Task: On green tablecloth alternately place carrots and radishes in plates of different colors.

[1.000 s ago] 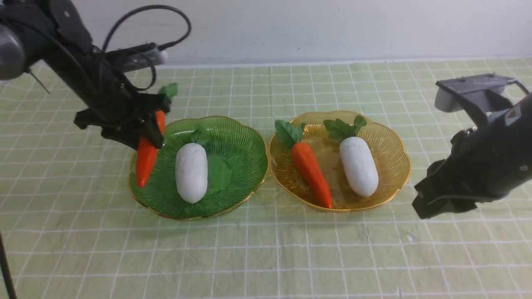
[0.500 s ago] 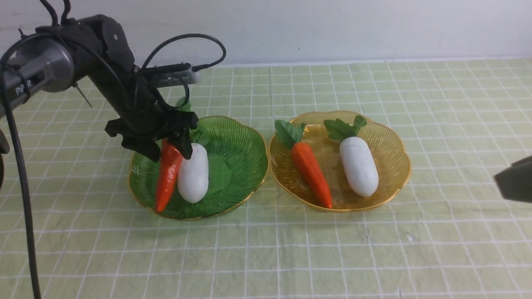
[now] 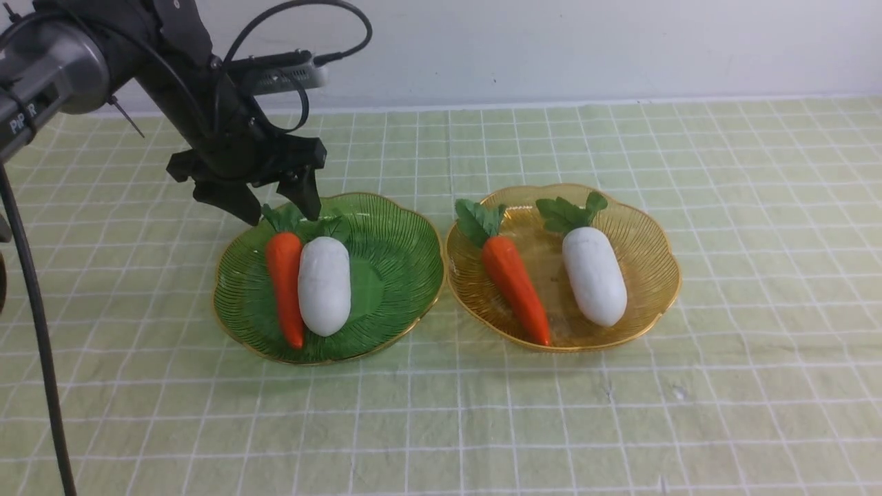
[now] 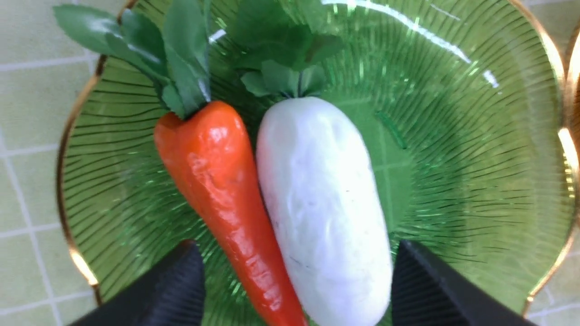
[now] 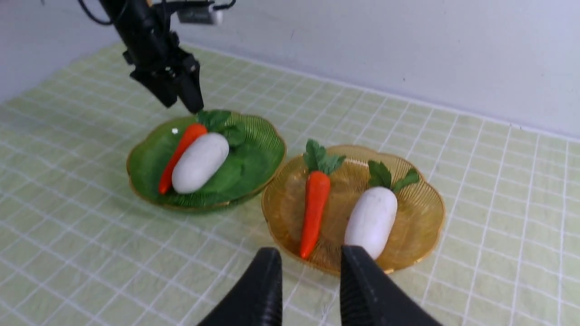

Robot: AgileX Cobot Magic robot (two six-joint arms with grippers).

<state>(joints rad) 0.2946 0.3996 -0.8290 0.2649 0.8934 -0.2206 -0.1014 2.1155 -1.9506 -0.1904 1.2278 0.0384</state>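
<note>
On the green tablecloth (image 3: 482, 427) stand two plates. The green plate (image 3: 403, 275) holds a carrot (image 3: 284, 282) lying against a white radish (image 3: 324, 286). The amber plate (image 3: 648, 234) holds another carrot (image 3: 513, 282) and another radish (image 3: 594, 275), lying apart. My left gripper (image 3: 281, 210) hangs open and empty just above the leaves at the green plate's far rim. In the left wrist view its fingers straddle the carrot (image 4: 217, 181) and radish (image 4: 321, 199) from above. My right gripper (image 5: 310, 256) is open and empty, drawn back from the amber plate (image 5: 421, 213); it is out of the front view.
A pale wall runs along the far edge of the cloth. The left arm's cable (image 3: 31, 310) hangs down at the left edge of the front view. Bare cloth lies in front of and to the right of both plates.
The left gripper opened and let go of the carrot, which now lies flat in the green plate against the radish; the gripper then rose. The right arm withdrew out of the front view.
</note>
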